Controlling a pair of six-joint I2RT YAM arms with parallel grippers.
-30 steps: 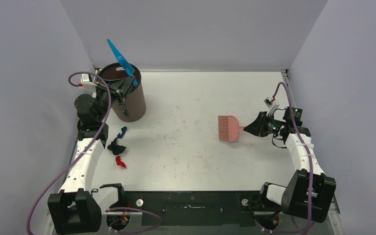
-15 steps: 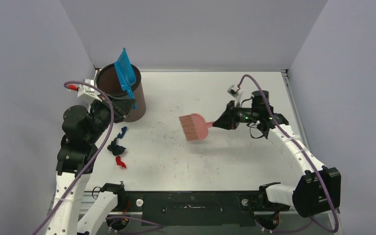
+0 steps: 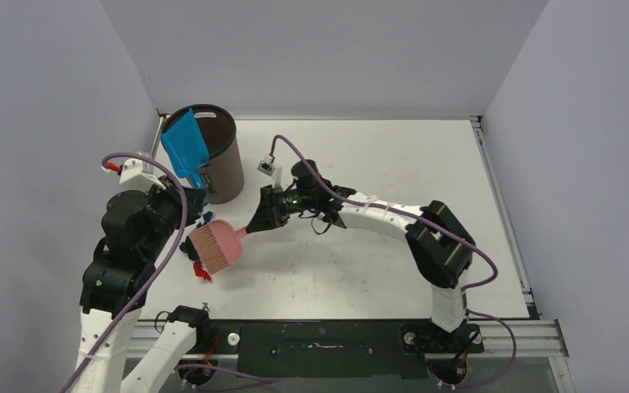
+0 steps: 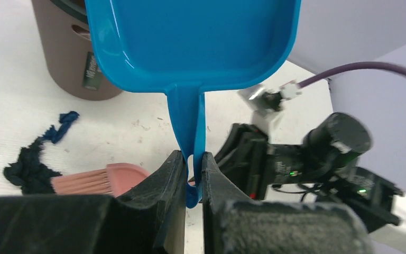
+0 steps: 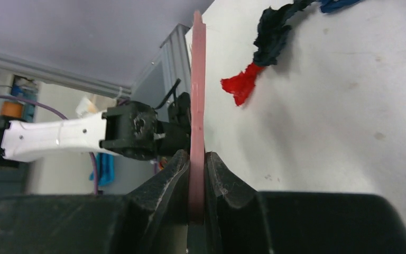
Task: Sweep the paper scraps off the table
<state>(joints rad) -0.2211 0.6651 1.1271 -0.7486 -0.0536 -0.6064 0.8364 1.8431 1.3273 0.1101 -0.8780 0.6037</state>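
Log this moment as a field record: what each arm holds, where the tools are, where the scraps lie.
left fingers: shut on the handle of the dustpan
dustpan position: raised, next to the bin; visible pan empty
right fingers: shut on the handle of the brush
brush position: bristle head beside the paper scraps
paper scraps: dark navy clump on the table, left side
red scrap: next to the navy clump
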